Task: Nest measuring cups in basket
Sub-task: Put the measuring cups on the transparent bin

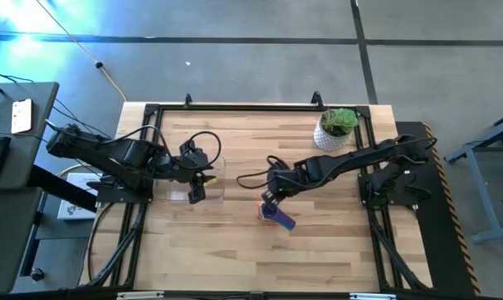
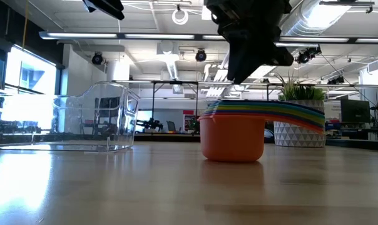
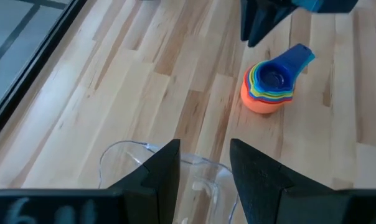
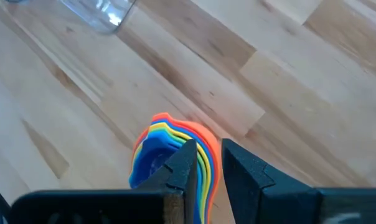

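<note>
You see the measuring cups stacked as a rainbow: an orange cup outermost, then purple, yellow, green and cyan rims, with the blue one innermost. The basket is clear and see-through, and the table is pale wood in lengthwise strips. Your plant pot is white with a triangle pattern under green leaves
</note>
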Available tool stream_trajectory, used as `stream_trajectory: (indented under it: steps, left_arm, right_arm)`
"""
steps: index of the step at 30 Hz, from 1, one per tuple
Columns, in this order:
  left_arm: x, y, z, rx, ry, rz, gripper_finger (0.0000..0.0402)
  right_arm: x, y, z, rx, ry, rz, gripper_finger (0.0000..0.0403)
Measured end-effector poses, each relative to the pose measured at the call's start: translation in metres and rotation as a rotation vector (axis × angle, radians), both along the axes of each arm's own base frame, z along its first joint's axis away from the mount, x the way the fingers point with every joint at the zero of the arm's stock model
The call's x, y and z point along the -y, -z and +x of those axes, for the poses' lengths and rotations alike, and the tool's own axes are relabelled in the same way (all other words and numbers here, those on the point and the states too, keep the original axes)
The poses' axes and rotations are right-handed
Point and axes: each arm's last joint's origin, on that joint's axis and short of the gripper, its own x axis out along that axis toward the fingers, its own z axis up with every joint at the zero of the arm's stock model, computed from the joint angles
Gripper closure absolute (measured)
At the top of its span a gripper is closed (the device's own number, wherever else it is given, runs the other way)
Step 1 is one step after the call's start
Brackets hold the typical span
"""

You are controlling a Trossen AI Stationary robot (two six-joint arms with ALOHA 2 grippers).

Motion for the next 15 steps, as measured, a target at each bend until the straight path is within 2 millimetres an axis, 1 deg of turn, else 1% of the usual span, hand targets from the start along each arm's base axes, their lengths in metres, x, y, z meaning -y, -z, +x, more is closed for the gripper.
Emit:
stream_trajectory:
  steps: [5, 8, 10, 15]
  left_arm:
    - [0.002, -0.005, -0.008, 0.012, 0.011, 0.021, 0.0271]
    - [0.003, -0.002, -0.011, 0.029, 0.022, 0.028, 0.0271]
    - [0.002, 0.004, -0.017, 0.051, 0.022, 0.019, 0.0271]
    - [-0.001, 0.029, -0.033, 0.116, 0.045, -0.031, 0.0271]
  right_arm:
    - [0.0, -0.002, -0.001, 0.01, 0.018, -0.003, 0.0336]
    - [0.001, -0.002, -0.001, 0.008, 0.037, 0.005, 0.0336]
    - [0.0, -0.002, -0.002, 0.002, 0.044, 0.008, 0.0336]
    - [-0.003, -0.001, -0.002, 0.0, 0.055, 0.016, 0.0336]
